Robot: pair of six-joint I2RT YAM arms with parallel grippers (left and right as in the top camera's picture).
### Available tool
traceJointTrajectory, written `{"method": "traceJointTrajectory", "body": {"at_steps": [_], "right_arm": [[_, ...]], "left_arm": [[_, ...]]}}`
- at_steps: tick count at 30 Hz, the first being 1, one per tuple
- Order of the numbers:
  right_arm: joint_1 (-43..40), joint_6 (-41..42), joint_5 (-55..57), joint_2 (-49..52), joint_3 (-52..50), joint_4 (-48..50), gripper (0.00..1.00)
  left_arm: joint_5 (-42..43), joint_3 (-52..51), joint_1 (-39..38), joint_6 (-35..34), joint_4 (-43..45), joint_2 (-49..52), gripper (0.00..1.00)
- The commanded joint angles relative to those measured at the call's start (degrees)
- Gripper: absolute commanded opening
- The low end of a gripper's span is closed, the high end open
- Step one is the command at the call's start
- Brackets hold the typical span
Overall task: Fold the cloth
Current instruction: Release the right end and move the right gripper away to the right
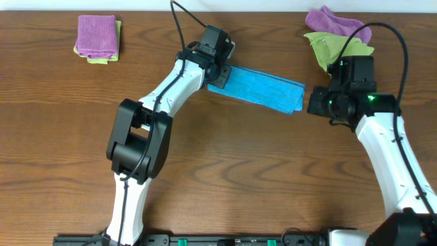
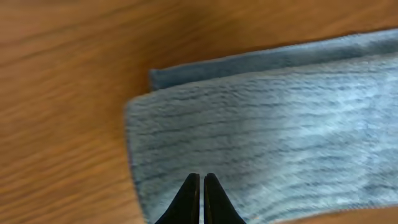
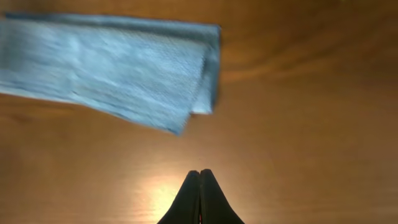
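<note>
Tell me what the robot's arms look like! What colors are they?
Both the left arm and right arm have smooth white tubes joined by chunky black joints. Thin black cables loop off the wrists. Tiny green lights glow on the right one. The jaws are slim, black and pointy.

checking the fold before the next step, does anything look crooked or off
The blue cloth is folded into a long strip, but it lies slanted on the table and its layers don't line up: at the left end a lower layer sticks out past the top one, and at the right end the corners are staggered.
</note>
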Motion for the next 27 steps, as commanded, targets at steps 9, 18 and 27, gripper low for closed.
{"method": "traceJointTrajectory", "body": {"at_steps": [9, 18, 27], "right_arm": [[0.15, -1.79, 2.91, -0.81, 0.48, -0.74, 0.01], [0.15, -1.79, 2.91, -0.81, 0.48, -0.28, 0.01], [0.15, -1.79, 2.95, -0.81, 0.48, -0.07, 0.01]], "left_arm": [[0.9, 0.74, -0.04, -1.97, 1.25, 3.45, 0.06], [1.33, 0.68, 0.13, -2.43, -2.21, 6.19, 0.06], [-6.6, 0.68, 1.88, -8.61, -14.4, 6.25, 0.06]]}}
